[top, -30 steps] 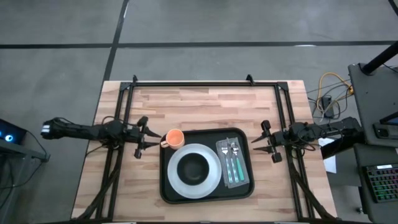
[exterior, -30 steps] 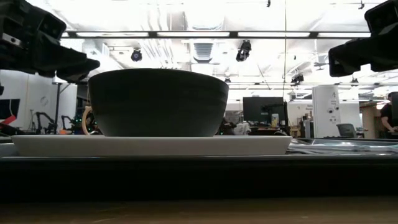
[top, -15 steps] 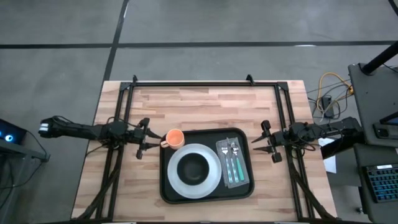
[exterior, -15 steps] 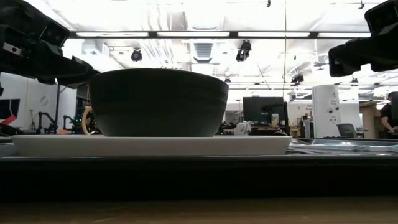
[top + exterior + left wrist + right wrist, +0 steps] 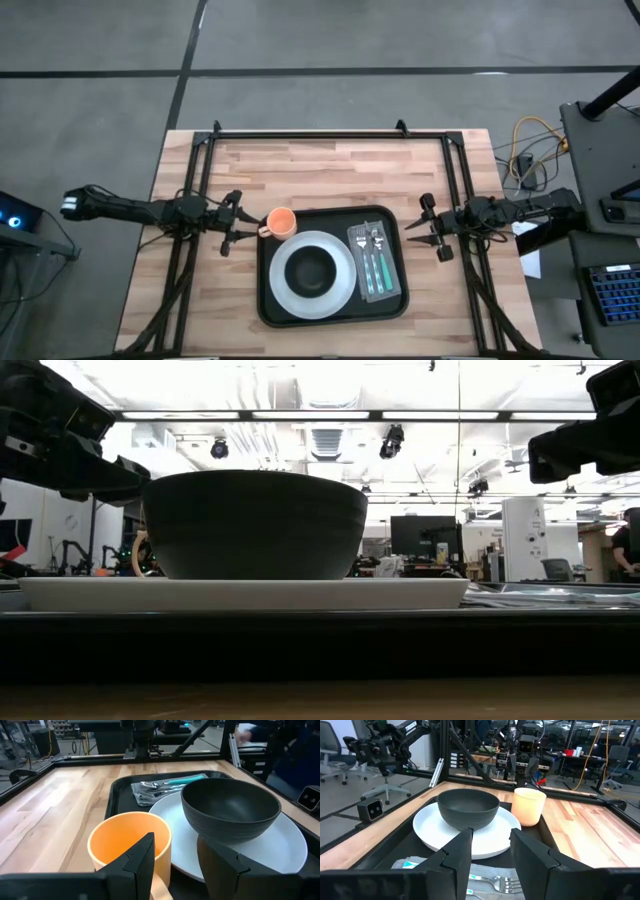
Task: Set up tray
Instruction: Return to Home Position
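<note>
The black tray (image 5: 268, 300) lies in the near middle of the table. On it sits a white plate (image 5: 345, 290) bearing a dark bowl (image 5: 313, 268), with a grey napkin (image 5: 392, 285) carrying teal-handled cutlery (image 5: 375, 262) to the plate's right. An orange cup (image 5: 281, 221) stands at the tray's far left corner, its handle (image 5: 159, 889) pointing at my left gripper. My left gripper (image 5: 231, 221) is open, just left of the cup, and the handle shows between its fingertips untouched (image 5: 175, 851). My right gripper (image 5: 430, 227) waits open beside the tray's right edge (image 5: 490, 837).
Dark frame rails (image 5: 310, 134) run along the table's far edge and down both sides beneath the arms. Bare wood (image 5: 320, 170) lies between the tray and the far rail. In the low view the bowl (image 5: 255, 525) fills the middle, with my left gripper (image 5: 100, 465) beside it.
My left gripper has sunk a little beside the orange cup, staying open. The cup, tray and right arm have kept still.
</note>
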Motion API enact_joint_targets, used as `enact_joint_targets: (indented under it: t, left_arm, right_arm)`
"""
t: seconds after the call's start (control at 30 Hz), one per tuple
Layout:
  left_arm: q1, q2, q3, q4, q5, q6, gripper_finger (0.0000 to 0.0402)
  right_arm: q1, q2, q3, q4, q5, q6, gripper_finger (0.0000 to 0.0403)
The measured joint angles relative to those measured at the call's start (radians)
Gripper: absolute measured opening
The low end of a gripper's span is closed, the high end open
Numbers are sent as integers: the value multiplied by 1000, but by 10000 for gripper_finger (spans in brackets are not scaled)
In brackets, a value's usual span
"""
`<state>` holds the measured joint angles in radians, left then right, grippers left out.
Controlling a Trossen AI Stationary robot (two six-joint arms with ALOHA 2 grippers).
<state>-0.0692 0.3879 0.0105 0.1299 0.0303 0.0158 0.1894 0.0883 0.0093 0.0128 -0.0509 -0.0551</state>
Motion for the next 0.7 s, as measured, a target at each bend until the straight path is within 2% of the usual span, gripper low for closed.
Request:
enact_joint_targets:
  t: [0.7]
  left_arm:
    - [0,0,0,0,0,0,130]
  right_arm:
    - [0,0,0,0,0,2,122]
